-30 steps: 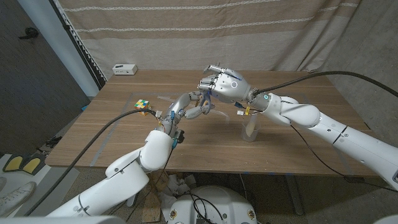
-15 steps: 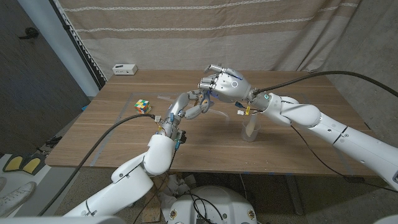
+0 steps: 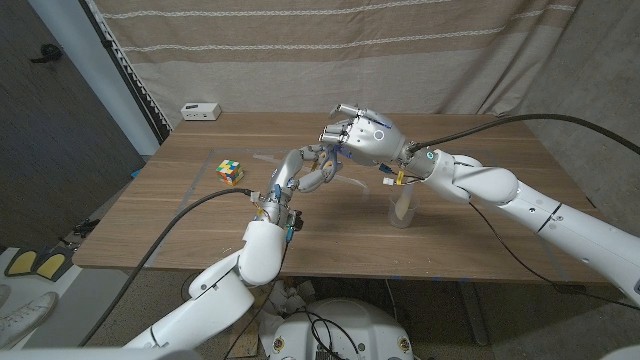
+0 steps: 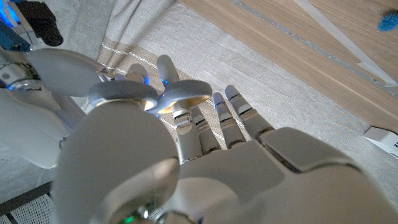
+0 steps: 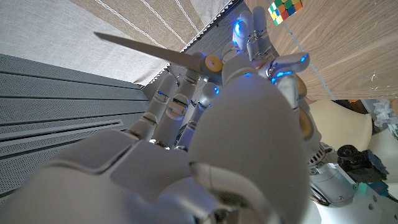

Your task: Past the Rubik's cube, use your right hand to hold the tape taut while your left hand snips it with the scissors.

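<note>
Scissors (image 5: 155, 55) blade plain beyond right hand (image 5: 205, 124), left hand (image 3: 305, 170) fingers around handles; right fingers' hold unclear.

No legible text, labels or numbers anywhere.

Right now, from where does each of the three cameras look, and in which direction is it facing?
Head view: fixed on the robot's head, looking down over both arms at the wooden table, Rubik's cube and both robot hands meeting mid-table.
Left wrist view: on the left wrist, along the thumb side of the left robot hand toward the curtain.
Right wrist view: on the right wrist, along the right robot hand.
Shared: Rubik's cube shows in head and right wrist views.
</note>
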Robot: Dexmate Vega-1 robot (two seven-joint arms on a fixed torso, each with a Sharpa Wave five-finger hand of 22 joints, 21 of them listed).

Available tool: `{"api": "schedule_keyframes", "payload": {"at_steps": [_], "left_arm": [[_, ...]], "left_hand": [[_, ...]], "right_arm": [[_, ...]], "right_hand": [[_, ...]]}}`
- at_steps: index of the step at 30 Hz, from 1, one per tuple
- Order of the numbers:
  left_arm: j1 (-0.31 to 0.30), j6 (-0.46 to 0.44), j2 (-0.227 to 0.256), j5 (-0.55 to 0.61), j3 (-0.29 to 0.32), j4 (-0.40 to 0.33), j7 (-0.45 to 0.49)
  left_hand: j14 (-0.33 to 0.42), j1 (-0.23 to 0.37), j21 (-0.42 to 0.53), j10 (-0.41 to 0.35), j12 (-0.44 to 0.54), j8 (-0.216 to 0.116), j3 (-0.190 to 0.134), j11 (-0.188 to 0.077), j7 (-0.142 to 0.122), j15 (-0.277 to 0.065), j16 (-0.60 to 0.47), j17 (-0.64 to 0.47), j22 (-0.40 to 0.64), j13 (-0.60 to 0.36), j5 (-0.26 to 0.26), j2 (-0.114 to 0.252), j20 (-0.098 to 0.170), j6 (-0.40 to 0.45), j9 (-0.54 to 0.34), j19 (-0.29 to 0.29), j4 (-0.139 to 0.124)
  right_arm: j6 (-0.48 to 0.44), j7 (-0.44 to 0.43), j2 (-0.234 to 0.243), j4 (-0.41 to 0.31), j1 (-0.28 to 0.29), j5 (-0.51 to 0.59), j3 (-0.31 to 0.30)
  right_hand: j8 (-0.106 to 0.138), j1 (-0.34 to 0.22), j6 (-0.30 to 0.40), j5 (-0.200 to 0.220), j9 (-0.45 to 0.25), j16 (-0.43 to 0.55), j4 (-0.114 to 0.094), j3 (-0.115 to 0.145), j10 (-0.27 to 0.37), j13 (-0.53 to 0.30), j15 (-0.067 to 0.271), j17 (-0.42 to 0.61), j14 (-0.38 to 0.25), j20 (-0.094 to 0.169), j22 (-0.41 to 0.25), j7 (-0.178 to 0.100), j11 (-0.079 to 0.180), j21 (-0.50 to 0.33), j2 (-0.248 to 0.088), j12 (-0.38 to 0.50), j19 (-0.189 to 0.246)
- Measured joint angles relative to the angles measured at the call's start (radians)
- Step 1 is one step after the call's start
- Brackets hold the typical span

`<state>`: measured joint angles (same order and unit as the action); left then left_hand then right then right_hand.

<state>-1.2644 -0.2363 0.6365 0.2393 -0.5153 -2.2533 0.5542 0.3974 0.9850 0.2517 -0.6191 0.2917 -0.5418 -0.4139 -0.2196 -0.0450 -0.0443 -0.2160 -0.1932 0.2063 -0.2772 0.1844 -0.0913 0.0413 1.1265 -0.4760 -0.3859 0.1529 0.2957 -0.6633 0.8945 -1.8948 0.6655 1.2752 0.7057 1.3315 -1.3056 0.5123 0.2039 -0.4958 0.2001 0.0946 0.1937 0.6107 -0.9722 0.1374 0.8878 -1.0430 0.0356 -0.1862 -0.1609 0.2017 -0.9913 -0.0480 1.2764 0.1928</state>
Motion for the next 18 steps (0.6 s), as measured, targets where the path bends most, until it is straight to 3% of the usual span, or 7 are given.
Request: {"api": "schedule_keyframes", "payload": {"at_steps": [2,5,8,10,13,18], "left_arm": [[-0.002,0.004,-0.006,0.001,0.0,0.004,0.002],[-0.003,0.005,-0.01,0.001,0.0,0.006,0.002],[-0.004,0.005,-0.013,0.002,0.0,0.006,-0.005],[-0.004,0.003,-0.015,0.001,0.0,0.006,-0.009],[-0.004,0.003,-0.016,-0.001,0.0,0.008,-0.013],[-0.004,0.007,-0.019,-0.008,0.001,0.014,-0.018]], "left_hand": [[0.003,-0.011,0.007,0.0,-0.014,-0.058,-0.013,0.0,0.009,0.003,0.0,-0.004,0.005,-0.01,0.0,0.019,0.0,-0.049,-0.098,0.0,-0.013],[0.003,-0.05,0.011,0.008,-0.037,-0.134,-0.019,0.005,0.054,0.003,0.007,-0.006,0.01,-0.031,0.0,0.069,0.0,-0.135,-0.254,0.0,-0.028],[-0.015,-0.111,0.019,0.055,-0.062,-0.218,-0.008,0.018,0.058,0.0,0.013,-0.009,0.01,-0.066,0.001,0.132,-0.001,-0.211,-0.447,0.023,-0.039],[-0.021,-0.141,0.019,0.075,-0.068,-0.252,-0.002,0.038,0.055,0.001,0.013,-0.009,0.015,-0.085,0.007,0.167,-0.01,-0.252,-0.543,0.032,-0.045],[-0.022,-0.153,0.026,0.091,-0.068,-0.276,0.002,0.052,0.057,0.0,0.013,-0.009,0.015,-0.101,0.009,0.179,-0.011,-0.286,-0.624,0.033,-0.049],[-0.002,-0.16,0.03,0.079,-0.068,-0.296,0.006,0.068,0.056,-0.002,0.007,-0.009,0.012,-0.106,0.013,0.186,-0.005,-0.323,-0.67,0.038,-0.053]], "right_arm": [[0.0,0.0,0.0,0.0,0.001,-0.001,-0.001],[0.0,-0.002,0.0,0.0,0.001,-0.002,-0.002],[0.0,-0.004,-0.001,0.004,0.001,-0.003,-0.002],[-0.001,-0.006,-0.001,0.005,0.002,-0.004,-0.002],[0.0,-0.008,-0.001,0.008,0.002,-0.005,-0.002],[0.005,-0.011,-0.001,0.012,0.002,-0.007,-0.002]], "right_hand": [[0.003,0.0,0.0,0.0,0.0,0.0,0.0,0.0,0.0,0.0,0.0,-0.001,0.0,0.0,0.0,0.0,0.0,-0.003,0.0,0.0,0.0],[0.004,0.0,0.0,0.0,0.0,-0.003,0.0,0.0,0.0,0.0,-0.002,-0.004,-0.002,0.0,0.0,0.0,0.0,-0.005,0.0,0.0,0.0],[0.004,0.0,0.0,0.0,0.0,-0.004,0.0,0.0,0.0,0.002,-0.002,-0.009,-0.002,0.006,0.0,0.0,0.0,-0.008,0.0,0.0,-0.005],[0.004,0.0,0.0,0.0,0.001,-0.004,0.0,0.0,0.0,0.005,-0.003,-0.009,-0.003,0.006,0.0,0.0,0.0,-0.008,0.0,0.0,-0.005],[0.004,0.0,0.0,-0.001,0.004,-0.003,0.003,0.005,0.0,0.005,-0.003,-0.009,-0.003,0.006,0.0,0.0,0.0,-0.008,0.0,0.0,-0.005],[0.008,0.0,0.0,-0.002,0.002,-0.003,0.003,0.006,0.0,0.005,-0.003,-0.009,-0.003,0.006,0.004,0.0,0.0,-0.015,0.0,0.0,-0.005]]}}
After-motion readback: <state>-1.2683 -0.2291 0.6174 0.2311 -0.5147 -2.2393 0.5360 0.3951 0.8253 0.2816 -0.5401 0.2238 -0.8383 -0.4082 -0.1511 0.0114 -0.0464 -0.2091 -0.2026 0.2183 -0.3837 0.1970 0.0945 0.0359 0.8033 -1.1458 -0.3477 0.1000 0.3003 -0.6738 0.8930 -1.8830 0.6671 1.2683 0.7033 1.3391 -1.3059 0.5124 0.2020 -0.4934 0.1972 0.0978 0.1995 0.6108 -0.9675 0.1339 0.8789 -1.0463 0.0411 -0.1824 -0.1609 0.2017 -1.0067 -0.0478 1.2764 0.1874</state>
